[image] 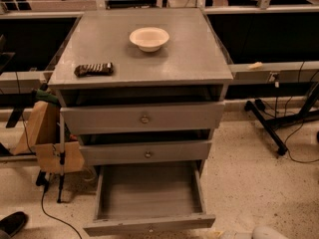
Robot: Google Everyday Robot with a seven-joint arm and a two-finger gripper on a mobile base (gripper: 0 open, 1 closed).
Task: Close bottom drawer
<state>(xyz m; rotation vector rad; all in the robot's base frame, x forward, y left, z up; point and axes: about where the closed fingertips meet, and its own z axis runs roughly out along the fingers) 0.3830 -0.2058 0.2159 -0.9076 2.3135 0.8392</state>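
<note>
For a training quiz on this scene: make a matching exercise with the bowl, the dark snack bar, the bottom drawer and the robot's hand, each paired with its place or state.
1. bowl
2. snack bar
3. bottom drawer
4. hand

A. pulled open
B. at the picture's lower edge, right of the open drawer's front
C. cabinet top, front left
D. cabinet top, back middle

Pairs: 1-D, 2-C, 3-A, 4-B

Bowl [149, 38], bar [93, 69] on cab. top [179, 63]; gripper [230, 235] R of bottom drawer [149, 199]
</note>
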